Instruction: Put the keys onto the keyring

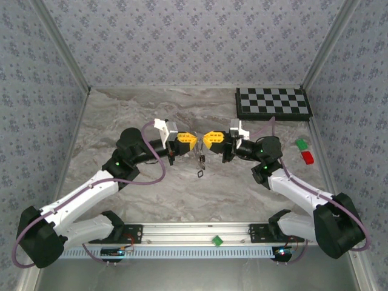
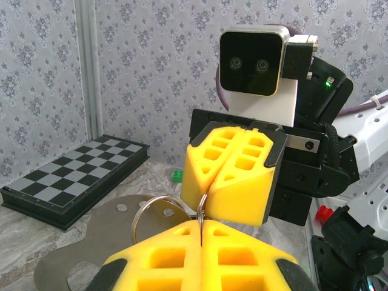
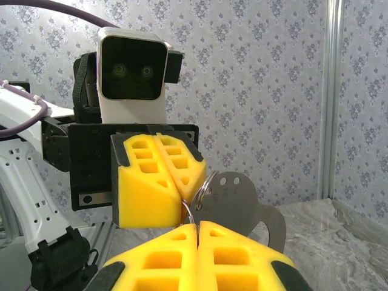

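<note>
Left hand (image 1: 195, 142) and right hand (image 1: 205, 140) both clamped shut on keyring (image 2: 154, 199); metal tag (image 3: 239, 203) hangs from it, stamped writing unreadable.

Both arms, the left arm (image 1: 79, 203) and the right arm (image 1: 300, 193), have white link shells joined by black rounded joint housings, each with a small green indicator light (image 1: 116, 163) and a purple-grey cable (image 1: 163, 162) strung along the links. The left gripper (image 1: 195, 143) and right gripper (image 1: 206, 141) each have two yellow wedge-shaped fingers (image 2: 233, 173) moulded with rectangular pockets, seated in black brackets fixed with silver screws. Over each gripper sits a wrist camera (image 2: 253, 62): white body, black rounded-square face, two lenses.
</note>
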Robot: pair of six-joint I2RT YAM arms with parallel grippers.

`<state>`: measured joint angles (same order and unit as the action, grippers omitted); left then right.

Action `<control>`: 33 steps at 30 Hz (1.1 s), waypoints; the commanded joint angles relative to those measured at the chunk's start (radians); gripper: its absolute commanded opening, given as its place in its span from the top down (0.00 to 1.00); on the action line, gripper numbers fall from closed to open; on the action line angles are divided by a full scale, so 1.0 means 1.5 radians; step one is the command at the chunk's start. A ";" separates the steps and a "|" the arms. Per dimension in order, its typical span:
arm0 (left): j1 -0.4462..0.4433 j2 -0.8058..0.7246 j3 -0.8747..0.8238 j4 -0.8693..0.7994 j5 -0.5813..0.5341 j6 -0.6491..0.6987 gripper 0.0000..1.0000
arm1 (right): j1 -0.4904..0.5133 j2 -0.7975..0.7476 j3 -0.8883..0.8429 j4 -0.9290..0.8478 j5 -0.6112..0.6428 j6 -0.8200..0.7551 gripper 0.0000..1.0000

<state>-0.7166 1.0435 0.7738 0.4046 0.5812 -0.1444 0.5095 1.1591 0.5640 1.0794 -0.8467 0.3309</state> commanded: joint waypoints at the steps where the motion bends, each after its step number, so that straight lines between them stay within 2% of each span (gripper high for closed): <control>1: -0.003 0.002 0.027 0.039 0.015 -0.008 1.00 | 0.006 0.001 0.022 0.008 -0.009 -0.011 1.00; 33: -0.003 0.002 0.024 0.024 -0.006 0.007 1.00 | 0.005 -0.001 0.021 0.007 -0.008 -0.012 1.00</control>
<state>-0.7166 1.0435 0.7738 0.4038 0.5758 -0.1429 0.5114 1.1591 0.5640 1.0794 -0.8463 0.3241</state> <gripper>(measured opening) 0.045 0.038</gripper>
